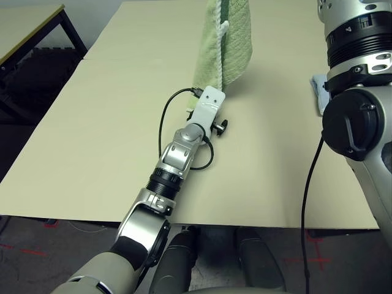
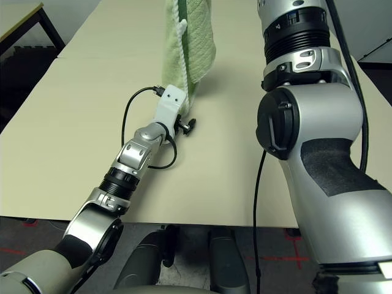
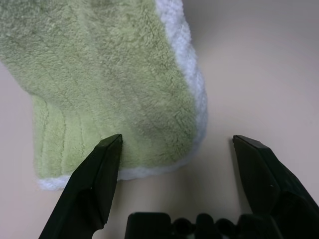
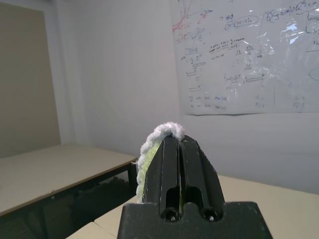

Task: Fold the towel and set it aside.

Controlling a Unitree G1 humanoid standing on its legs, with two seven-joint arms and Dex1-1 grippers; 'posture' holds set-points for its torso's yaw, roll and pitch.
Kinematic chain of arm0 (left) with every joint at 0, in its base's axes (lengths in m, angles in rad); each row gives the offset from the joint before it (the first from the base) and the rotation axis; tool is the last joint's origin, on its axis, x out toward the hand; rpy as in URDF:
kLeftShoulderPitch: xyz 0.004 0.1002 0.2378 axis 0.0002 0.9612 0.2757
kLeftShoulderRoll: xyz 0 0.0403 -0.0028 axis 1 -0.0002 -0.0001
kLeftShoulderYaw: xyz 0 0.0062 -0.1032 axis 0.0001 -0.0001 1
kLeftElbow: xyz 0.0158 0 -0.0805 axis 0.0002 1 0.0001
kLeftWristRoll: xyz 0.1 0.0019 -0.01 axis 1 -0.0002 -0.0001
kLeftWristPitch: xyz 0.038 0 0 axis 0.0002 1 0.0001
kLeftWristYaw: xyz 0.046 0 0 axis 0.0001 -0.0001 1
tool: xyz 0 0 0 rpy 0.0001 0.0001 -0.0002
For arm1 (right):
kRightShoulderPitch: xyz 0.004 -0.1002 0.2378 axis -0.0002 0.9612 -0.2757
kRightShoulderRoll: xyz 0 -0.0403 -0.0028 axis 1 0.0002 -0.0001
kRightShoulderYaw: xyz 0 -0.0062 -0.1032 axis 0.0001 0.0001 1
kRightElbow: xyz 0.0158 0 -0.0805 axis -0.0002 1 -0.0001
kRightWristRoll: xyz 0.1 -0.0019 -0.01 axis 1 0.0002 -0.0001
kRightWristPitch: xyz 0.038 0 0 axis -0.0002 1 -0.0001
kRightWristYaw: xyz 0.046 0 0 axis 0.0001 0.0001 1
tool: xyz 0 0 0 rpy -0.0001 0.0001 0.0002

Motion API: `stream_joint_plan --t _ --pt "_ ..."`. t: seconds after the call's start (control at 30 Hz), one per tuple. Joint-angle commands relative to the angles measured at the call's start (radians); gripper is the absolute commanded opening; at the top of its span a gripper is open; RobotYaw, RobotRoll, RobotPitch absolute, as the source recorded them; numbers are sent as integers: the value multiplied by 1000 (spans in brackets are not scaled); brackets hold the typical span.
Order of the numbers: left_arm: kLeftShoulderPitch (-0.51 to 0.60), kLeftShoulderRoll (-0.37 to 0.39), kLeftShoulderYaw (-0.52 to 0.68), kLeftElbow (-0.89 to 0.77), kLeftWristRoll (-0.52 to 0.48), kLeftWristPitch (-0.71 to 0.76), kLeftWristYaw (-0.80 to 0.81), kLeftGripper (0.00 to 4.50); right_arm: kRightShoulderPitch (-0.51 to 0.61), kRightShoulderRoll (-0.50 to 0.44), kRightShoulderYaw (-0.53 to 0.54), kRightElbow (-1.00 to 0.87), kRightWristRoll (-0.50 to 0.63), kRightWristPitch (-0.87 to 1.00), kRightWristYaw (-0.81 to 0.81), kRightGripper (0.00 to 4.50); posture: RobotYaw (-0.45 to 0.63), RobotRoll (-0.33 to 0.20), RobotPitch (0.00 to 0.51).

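One fluffy green towel — white-edged.

Twin head cameras look forward and down over the table, sharing the hanging towel and both forearms. The left wrist camera peers close along the left gripper at the towel's lower corner; the right wrist camera faces upward past the right gripper toward a wall whiteboard.

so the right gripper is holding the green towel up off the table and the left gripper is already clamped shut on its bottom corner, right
Not quite. The right gripper does hold the towel up, pinched at its edge, but the left gripper is open: the left wrist view shows its fingers spread apart at the towel's lower corner, not clamped on it.
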Motion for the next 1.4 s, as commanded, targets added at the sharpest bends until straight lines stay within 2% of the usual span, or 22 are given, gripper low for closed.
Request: stream_joint_plan --t 0.03,0.33,0.43,0.57,0.77,0.87,0.97,1.1,1.23,1.4 --pt "12 -8 13 -17 1 20 15 3519 -11 0 -7 -3 4 -3 1 0 -34 0 190" --pt "25 -17 24 -64 -5 63 15 30 -12 1 -6 2 2 -7 0 0 -32 0 191" --pt "51 4 24 -136 -15 105 -11 30 -11 0 -5 6 0 -9 -1 0 -33 0 190" --pt "117 110 50 -304 -48 193 -99 30 1 -19 -4 16 -9 -11 -5 0 -41 0 194" --pt "145 415 181 -440 -103 238 -247 30 101 -134 -28 45 -13 -50 9 0 -43 0 209" --pt "101 577 252 -423 -142 229 -337 30 215 -210 -54 40 5 -87 96 0 -37 0 218" --pt "48 694 280 -385 -183 213 -431 30 313 -271 -84 32 32 -108 188 0 -32 0 223" --pt "-16 784 290 -327 -227 186 -538 30 404 -334 -127 7 89 -73 335 0 -31 0 230" --pt "-111 857 289 -159 -213 68 -606 30 480 -421 -149 -23 153 63 513 0 -44 0 238" --pt "-215 872 282 -34 -229 35 -665 30 468 -456 -186 17 177 70 494 0 -59 0 244"
